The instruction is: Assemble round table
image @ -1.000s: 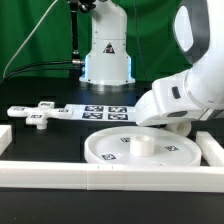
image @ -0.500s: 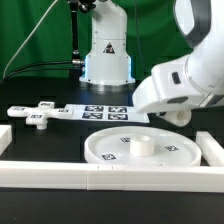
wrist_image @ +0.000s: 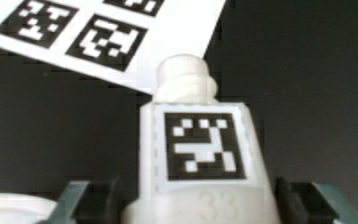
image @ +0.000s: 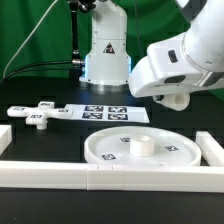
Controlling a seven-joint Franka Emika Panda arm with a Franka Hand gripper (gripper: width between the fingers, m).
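Observation:
The large round disc (image: 110, 152) lies flat at the front of the table, with a raised hub (image: 140, 143) at its middle. The cross-shaped foot (image: 38, 113) lies at the exterior view's left. My gripper (image: 175, 98) hangs above the disc's right side; its fingers are hidden by the hand there. In the wrist view the gripper (wrist_image: 197, 205) is shut on the short white leg (wrist_image: 199, 140), which carries a square tag and ends in a narrower tip. A dark finger (wrist_image: 87, 200) stands on each side of the leg.
The marker board (image: 105, 112) lies behind the disc and also shows in the wrist view (wrist_image: 105, 35). White border rails run along the front (image: 100, 176), left (image: 5, 135) and right (image: 212, 150). The robot's base (image: 107, 55) stands at the back.
The gripper has risen from beside the disc's right rim and drifted a little towards the exterior view's left. The disc and the foot have not moved.

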